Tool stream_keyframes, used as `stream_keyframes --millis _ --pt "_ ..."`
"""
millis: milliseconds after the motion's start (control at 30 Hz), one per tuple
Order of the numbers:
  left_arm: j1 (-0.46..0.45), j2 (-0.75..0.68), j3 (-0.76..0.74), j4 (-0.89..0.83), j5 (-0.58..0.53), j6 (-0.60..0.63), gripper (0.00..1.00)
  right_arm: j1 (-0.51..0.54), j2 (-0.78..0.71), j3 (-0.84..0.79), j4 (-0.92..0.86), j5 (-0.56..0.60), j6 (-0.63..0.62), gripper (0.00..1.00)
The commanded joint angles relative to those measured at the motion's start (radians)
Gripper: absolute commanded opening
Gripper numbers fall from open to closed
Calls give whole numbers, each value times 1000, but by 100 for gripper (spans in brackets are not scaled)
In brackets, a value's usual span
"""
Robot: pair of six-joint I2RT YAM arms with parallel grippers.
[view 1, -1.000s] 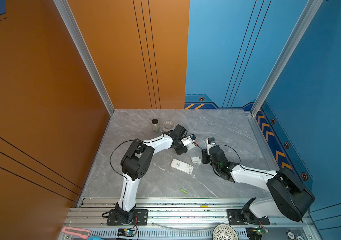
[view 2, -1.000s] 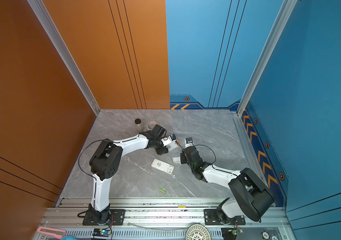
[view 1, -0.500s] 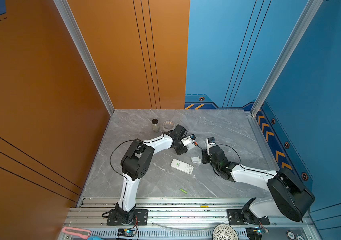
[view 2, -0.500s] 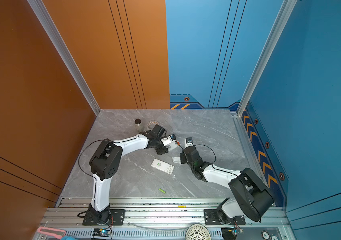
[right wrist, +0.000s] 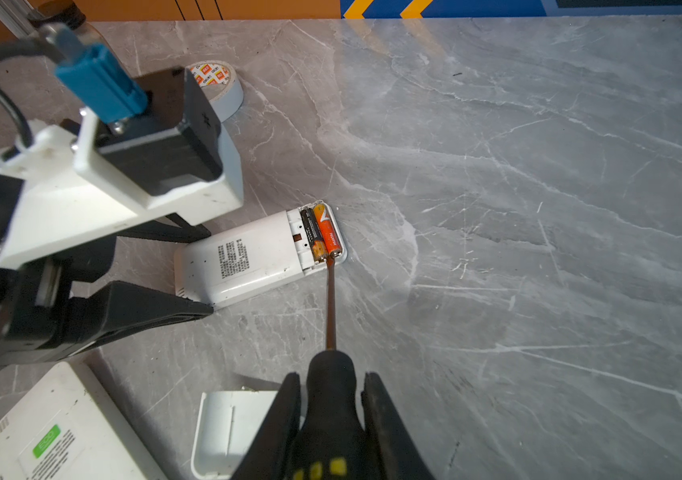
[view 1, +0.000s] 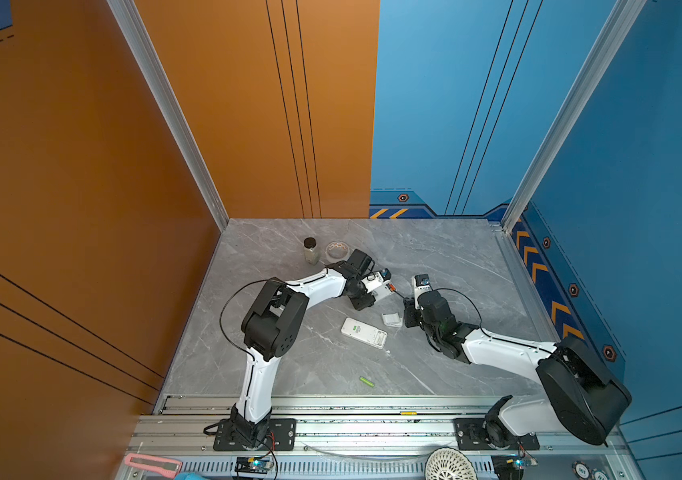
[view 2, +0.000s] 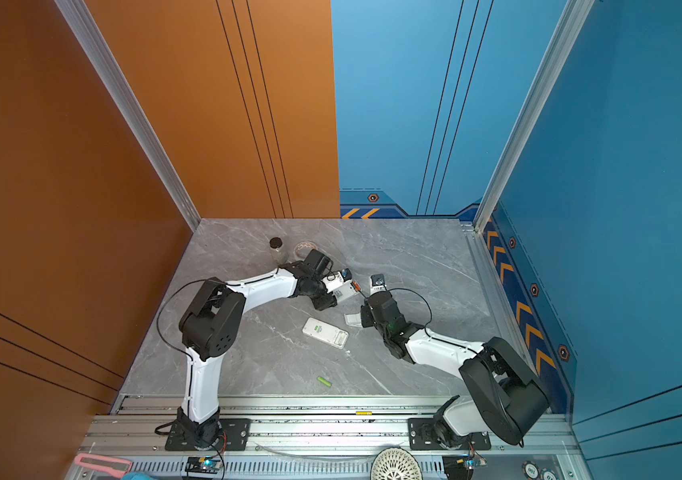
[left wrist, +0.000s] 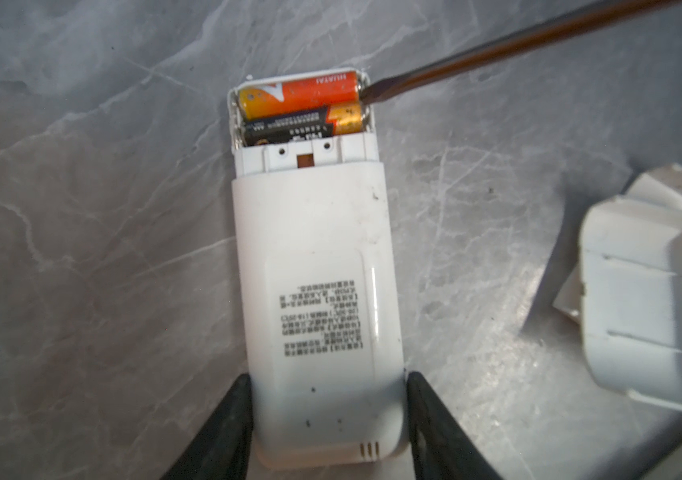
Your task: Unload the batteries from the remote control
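My left gripper [left wrist: 329, 378] is shut on the sides of the white remote control [left wrist: 314, 266], which lies back up on the table. Its battery bay is uncovered and holds an orange-red battery [left wrist: 302, 95] beside a black-and-gold one [left wrist: 289, 126]. My right gripper [right wrist: 331, 376] is shut on the black-and-yellow handle of a screwdriver [right wrist: 330, 307]. The screwdriver's tip touches one end of the orange-red battery [right wrist: 328, 232]. A bright green battery [view 1: 366, 381] lies loose near the table's front edge.
A second white remote [view 1: 363, 331] with a green label lies between the arms. A loose white battery cover [right wrist: 227, 428] sits just under my right gripper. A tape roll [right wrist: 216, 83] and a small dark-lidded jar [view 1: 310, 250] stand behind the left arm.
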Motion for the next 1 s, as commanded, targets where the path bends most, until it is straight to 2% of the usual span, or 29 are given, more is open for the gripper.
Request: stream_keyframes --millis 0,267,533,833,900,967 --pt "-65 44 -35 -213 209 65 0 -16 -22 21 193 65 -3 0" --pt "-56 43 -34 -217 233 64 0 8 40 15 350 123 -13 0" --pt "-56 41 -34 -218 229 53 0 10 14 5 309 93 1 0" --pt "-43 36 -26 -202 207 23 0 -5 -151 -64 121 103 47 0" --pt "-42 39 -23 -201 200 23 0 -29 -182 -45 13 57 78 0" --pt "-42 40 -20 -200 200 24 0 -62 -199 23 -190 13 125 0"
